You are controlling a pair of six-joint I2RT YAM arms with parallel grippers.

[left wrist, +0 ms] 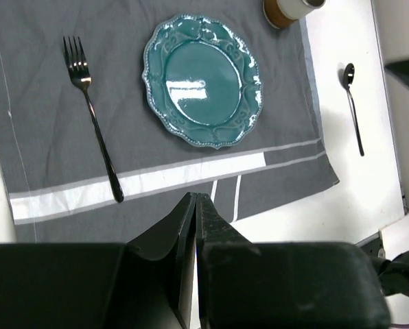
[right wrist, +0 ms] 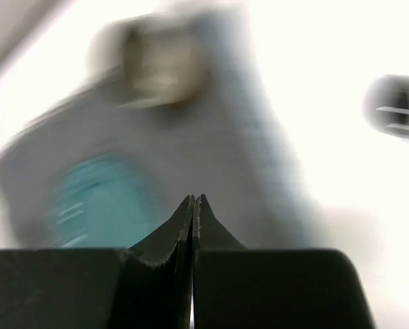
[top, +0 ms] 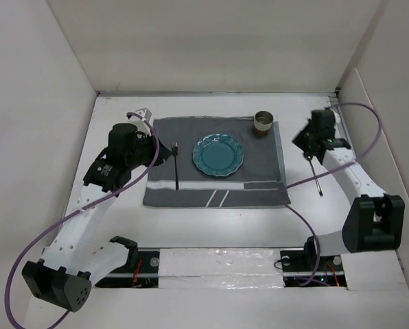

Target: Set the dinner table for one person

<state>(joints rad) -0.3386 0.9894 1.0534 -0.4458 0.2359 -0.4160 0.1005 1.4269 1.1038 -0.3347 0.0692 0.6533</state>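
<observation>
showing one plate, one fork (one spoon)

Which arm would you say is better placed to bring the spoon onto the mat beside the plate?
The right. The spoon lies on the table right of the mat, close by the right pincer, which is shut and empty. The left pincer hangs over the left edge of the mat, by the fork.

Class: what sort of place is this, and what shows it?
Probably a robot test cell: white walls box in the table, the left arm and right arm stand at its near edge, and a plate and fork lie on a mat.
</observation>
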